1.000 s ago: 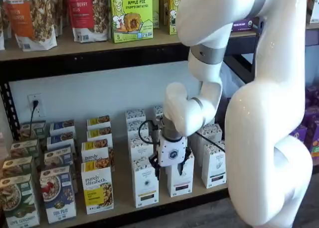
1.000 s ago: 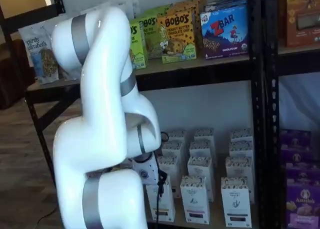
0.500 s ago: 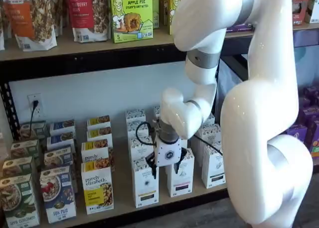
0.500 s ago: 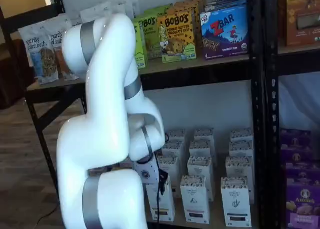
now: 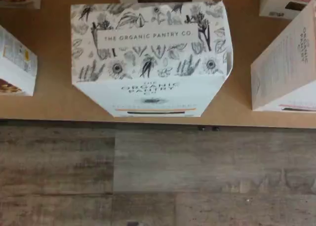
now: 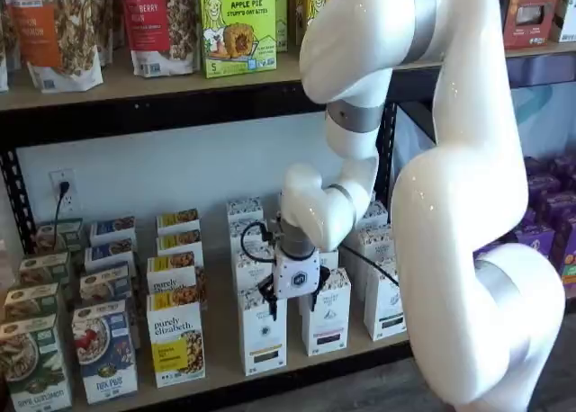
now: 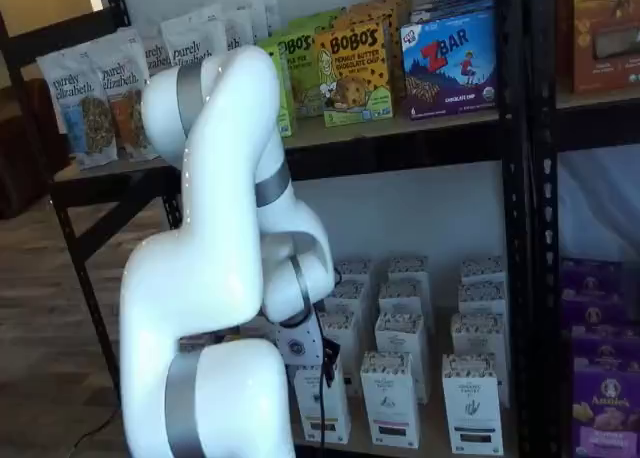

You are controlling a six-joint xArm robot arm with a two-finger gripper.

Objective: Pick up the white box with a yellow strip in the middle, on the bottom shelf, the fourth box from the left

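Your gripper (image 6: 293, 306) hangs wide open and empty in front of the white box (image 6: 262, 333), which stands upright at the front edge of the bottom shelf (image 6: 225, 376)

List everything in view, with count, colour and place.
white box: one, white with yellow strip, front of bottom shelf
similar cartons: several, white, beside and behind it
purely elizabeth boxes: several, yellow-labelled, bottom shelf
granola bags: several, upper shelf
Bobo's boxes: several, green and yellow, upper shelf
Z Bar boxes: several, blue, upper shelf
purple boxes: several, neighbouring rack
arm: one, white
jaws: open, in front of the white box
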